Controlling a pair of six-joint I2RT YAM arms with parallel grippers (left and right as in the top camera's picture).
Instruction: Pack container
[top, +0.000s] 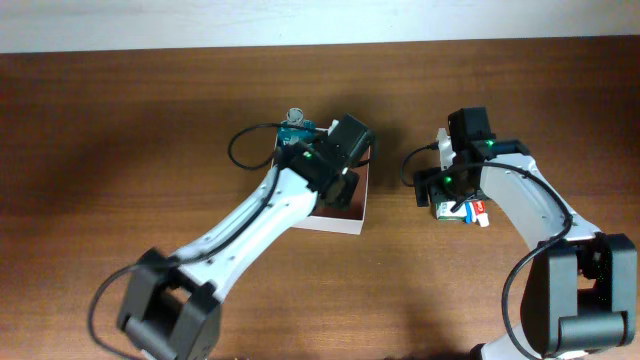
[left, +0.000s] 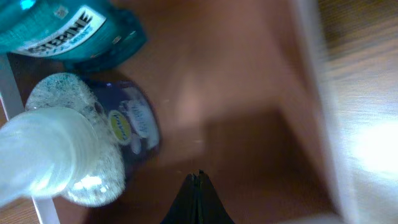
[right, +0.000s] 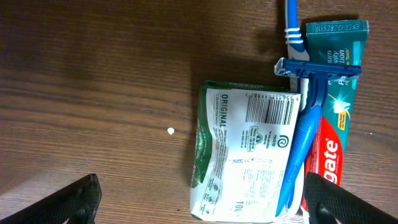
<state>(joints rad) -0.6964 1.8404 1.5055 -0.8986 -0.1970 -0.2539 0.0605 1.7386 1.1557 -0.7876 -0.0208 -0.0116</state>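
The container (top: 338, 222) is a shallow square box with white walls and a reddish-brown floor (left: 249, 124), at mid table. My left gripper (left: 198, 178) is shut and empty, well above the box floor; in the overhead view its wrist (top: 340, 165) covers the box. A teal mouthwash bottle (left: 68, 31) and a clear bottle with a blue label (left: 93, 143) stand in one corner of the box. My right gripper (right: 208, 202) is open and empty above a green-and-white packet (right: 249, 155), a blue razor (right: 308, 118) and a toothpaste tube (right: 339, 118) on the table.
The packet, razor and toothpaste lie in a small pile (top: 460, 212) right of the box. A blue-and-white striped handle (right: 292, 25) lies above the razor head. Both arms' cables loop near the wrists. The table's back edge meets a white wall.
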